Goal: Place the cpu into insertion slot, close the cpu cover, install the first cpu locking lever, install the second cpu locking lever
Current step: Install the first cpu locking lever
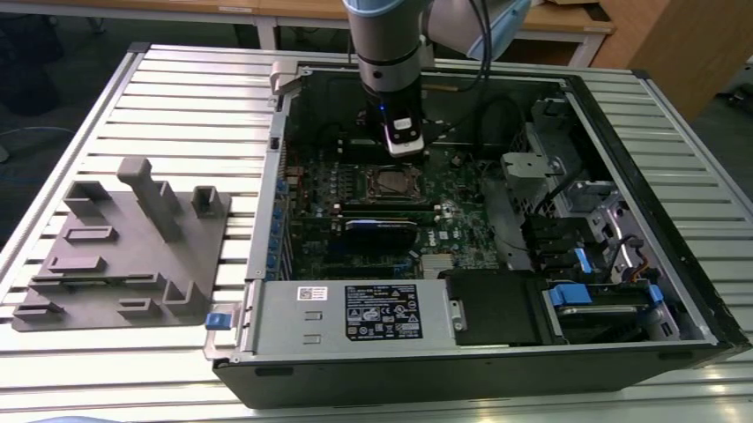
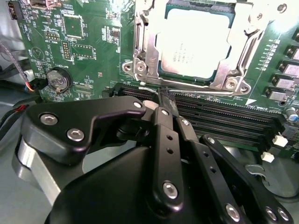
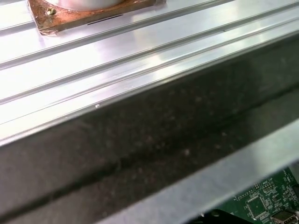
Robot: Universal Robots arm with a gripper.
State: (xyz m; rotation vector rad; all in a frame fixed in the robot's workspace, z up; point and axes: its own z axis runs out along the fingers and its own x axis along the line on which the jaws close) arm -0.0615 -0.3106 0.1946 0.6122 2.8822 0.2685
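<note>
A slatted metal desk (image 1: 176,97) is seen carrying an open computer case (image 1: 471,352), which takes up the middle of the desk and reaches toward the edge on the exterior view's right. A grey fixture block (image 1: 123,247) with upright posts is set near the desk's edge on the exterior view's left, well apart from the case. Inside the case a green motherboard (image 1: 453,198) is laid flat, and the robot arm (image 1: 389,44) is lowered over its far part. The insertion slot (image 1: 390,184) is found near the middle of the board, with long black memory slots (image 2: 224,119) just beside it. In the second wrist view the cpu (image 2: 194,39) is seen seated in the slot, and the cpu cover (image 2: 142,51) is lying down around it, framing the silver top. The end effector (image 2: 166,100) is held just beside the socket over the memory slots, its fingers (image 2: 163,116) brought together with nothing between them.
</note>
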